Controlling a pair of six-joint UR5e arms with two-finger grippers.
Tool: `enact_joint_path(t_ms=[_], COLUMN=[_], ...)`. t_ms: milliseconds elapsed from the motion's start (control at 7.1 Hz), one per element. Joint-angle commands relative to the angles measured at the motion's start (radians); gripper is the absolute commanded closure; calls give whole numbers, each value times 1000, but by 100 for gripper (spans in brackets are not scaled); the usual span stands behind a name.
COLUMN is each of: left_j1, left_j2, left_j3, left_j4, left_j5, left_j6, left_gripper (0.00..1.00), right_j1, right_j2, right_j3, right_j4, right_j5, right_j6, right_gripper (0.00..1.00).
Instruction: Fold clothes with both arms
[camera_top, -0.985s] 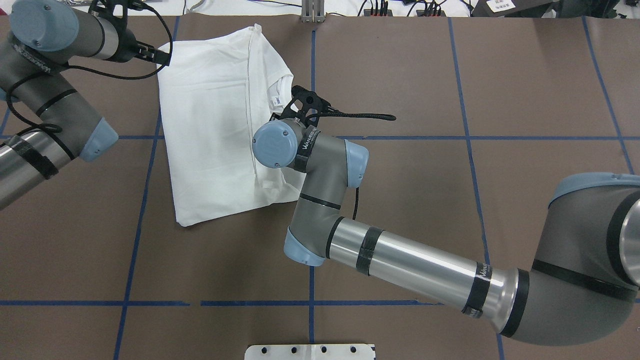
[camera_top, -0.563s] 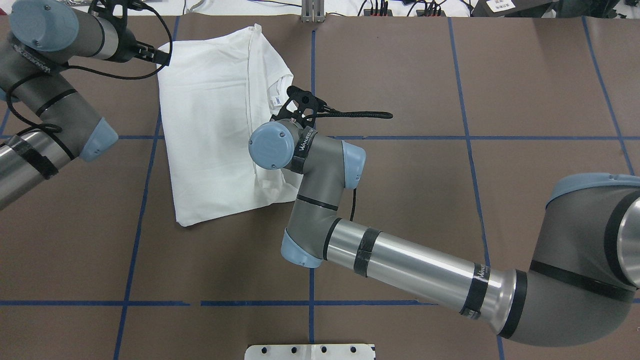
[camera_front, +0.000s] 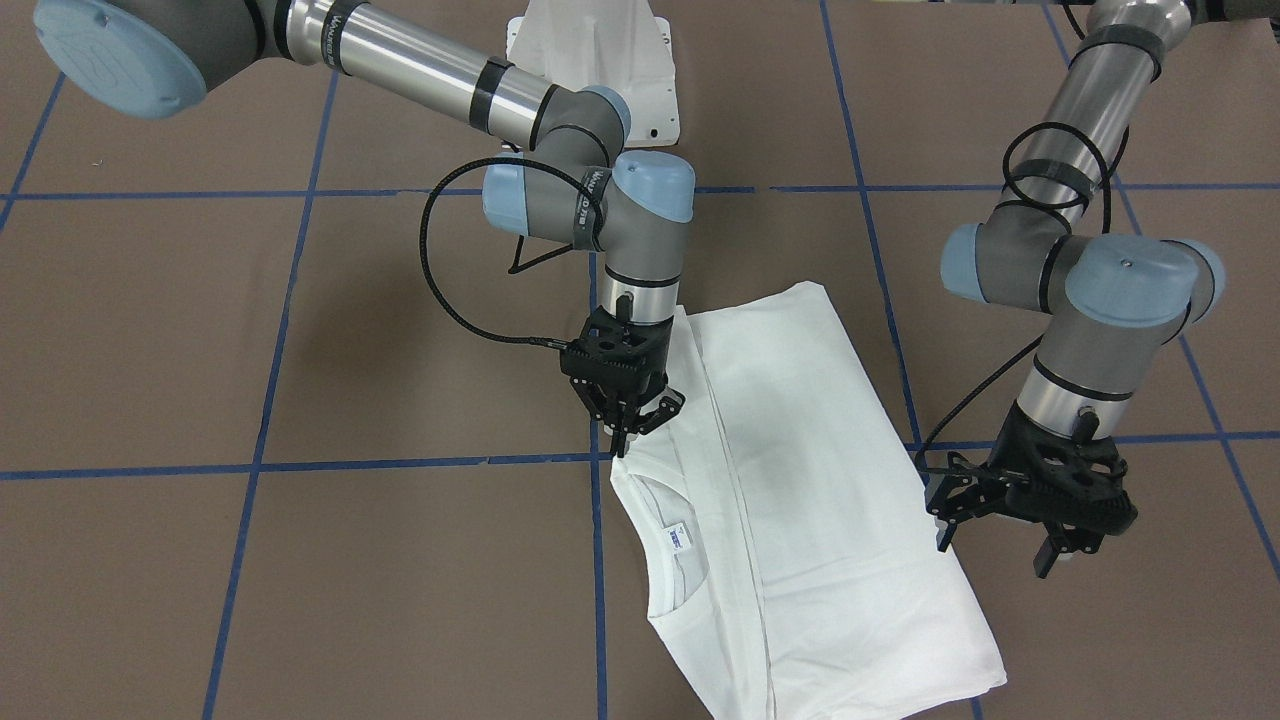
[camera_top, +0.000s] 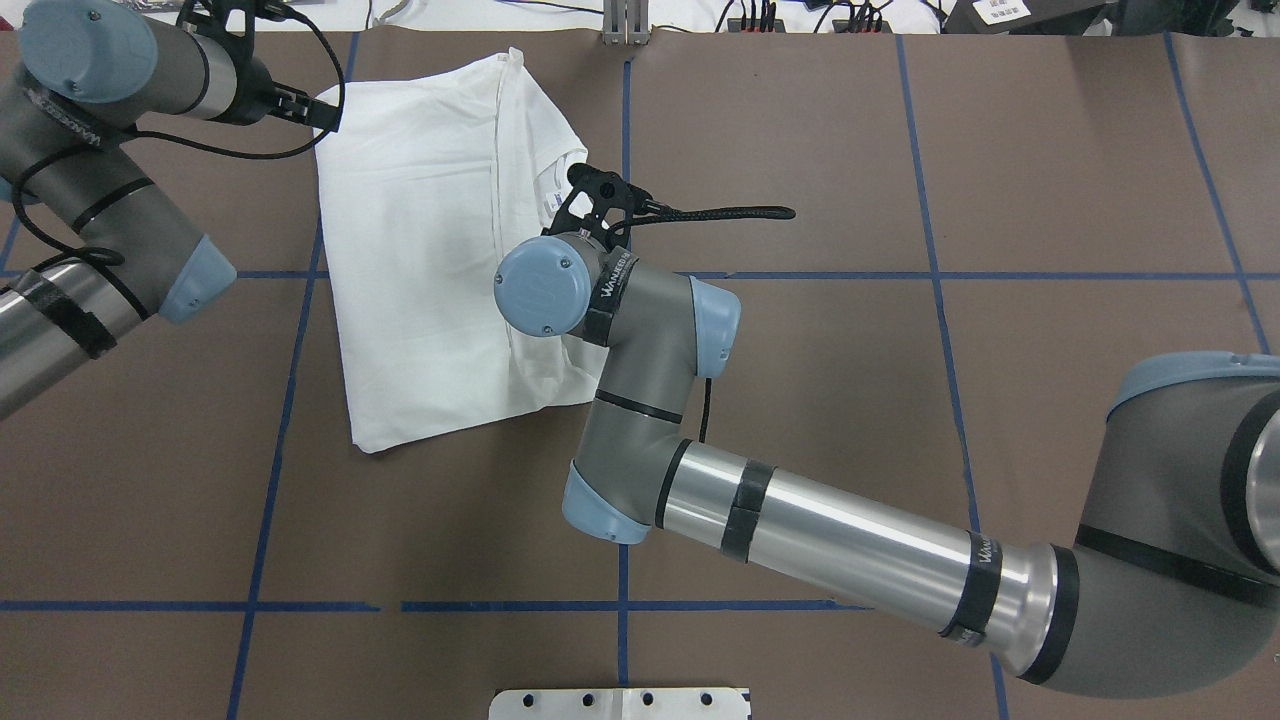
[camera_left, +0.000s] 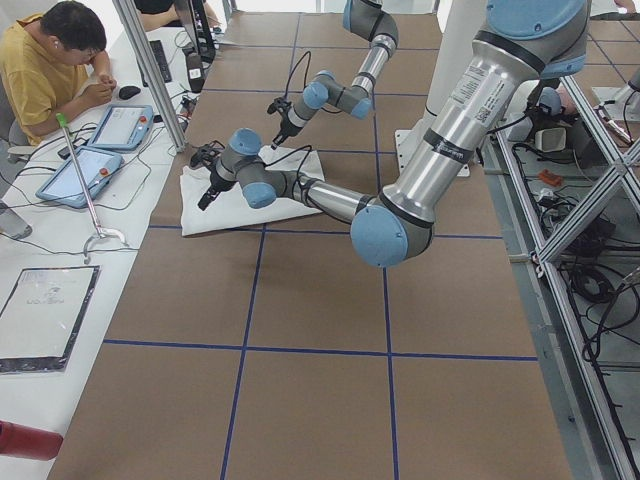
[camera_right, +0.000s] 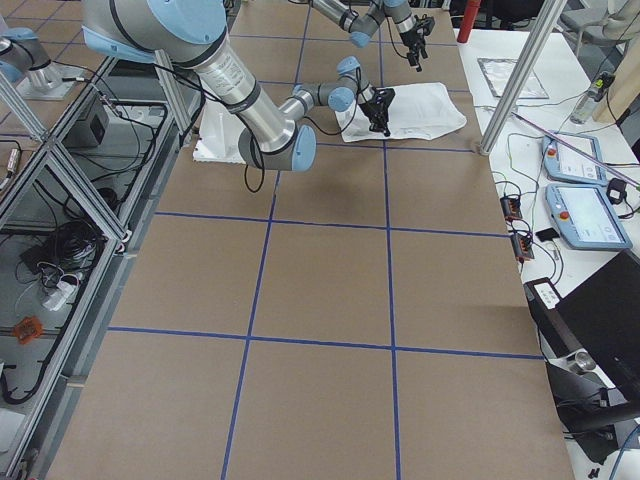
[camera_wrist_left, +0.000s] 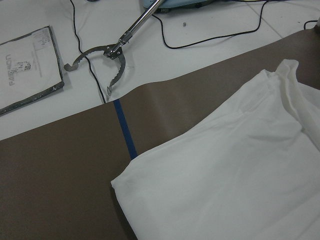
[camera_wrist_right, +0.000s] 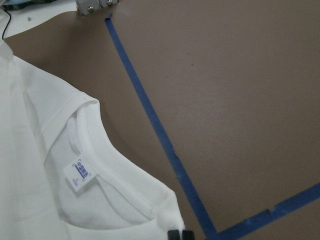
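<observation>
White T-shirt (camera_front: 800, 480) lies folded flat on the table (camera_front: 300, 330), far side, robot's left. It is light, limp cotton, best taken at corners or hems. Right gripper (camera_front: 622, 440): fingers pressed together at the shoulder edge beside the collar, apparently touching cloth; pinch unconfirmed. Left gripper (camera_front: 993, 545): spread, empty, just beside the opposite edge.

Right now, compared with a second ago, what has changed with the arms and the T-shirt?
The right gripper edged away from the robot and slightly to its left, toward the collar of the white T-shirt. It closed, apparently on the cloth at the shoulder edge; nothing was released. The T-shirt and the left gripper stayed put.
</observation>
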Motion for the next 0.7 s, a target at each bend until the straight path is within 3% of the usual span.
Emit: enact_joint_path(t_ms=[0, 141, 282, 422, 563], left_j1=[1, 1, 1, 1, 3], left_j2=[0, 0, 0, 0, 0], left_j3=[0, -2, -12, -20, -21], left_j4=[0, 0, 0, 0, 0], left_j5=[0, -1, -1, -3, -3], left_j6=[0, 0, -1, -1, -1], left_gripper=[0, 0, 0, 0, 0], right_j1=[-44, -80, -100, -104, -108], right_j2=[-234, -363, -422, -442, -441], right_j3=[376, 531, 583, 585, 587], right_j4=[-186, -209, -214, -214, -214], right_j5=[-6, -24, -41, -43, -49], right_j6=[-1, 1, 1, 5, 2], right_gripper=[100, 100, 100, 84, 1])
